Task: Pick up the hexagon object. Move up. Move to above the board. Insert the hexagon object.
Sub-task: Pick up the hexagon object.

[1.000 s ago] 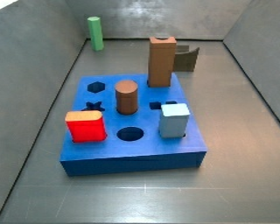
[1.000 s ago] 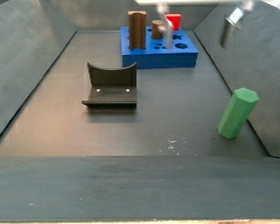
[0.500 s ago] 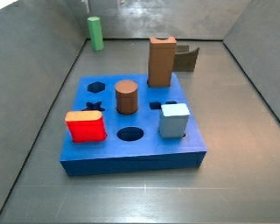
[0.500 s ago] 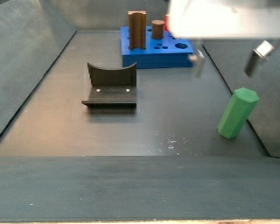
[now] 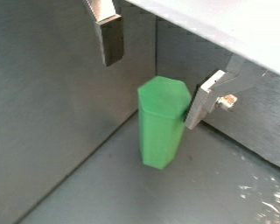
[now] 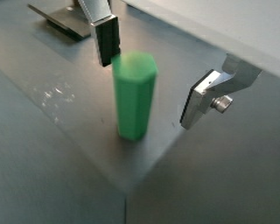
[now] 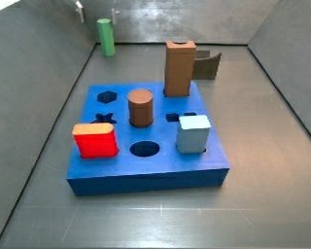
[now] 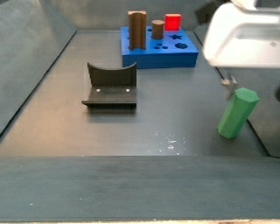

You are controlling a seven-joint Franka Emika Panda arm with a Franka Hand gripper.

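- Gripper [image 5: 154,61] hung wide open above the hexagon object [image 5: 160,121], holding nothing.
- You needed to centre it, descend straight, and close on the flats.

Lab test cell: grey walled floor [image 7: 268,175], blue board [image 7: 145,156] centre frame, fixture [image 8: 109,86], gripper [image 5: 160,66] above green hexagon object [image 5: 160,122].

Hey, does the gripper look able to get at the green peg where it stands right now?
Probably yes. The gripper is open right above the green peg, one finger on each side, nothing between. The wall is close beside it, which may crowd one finger.
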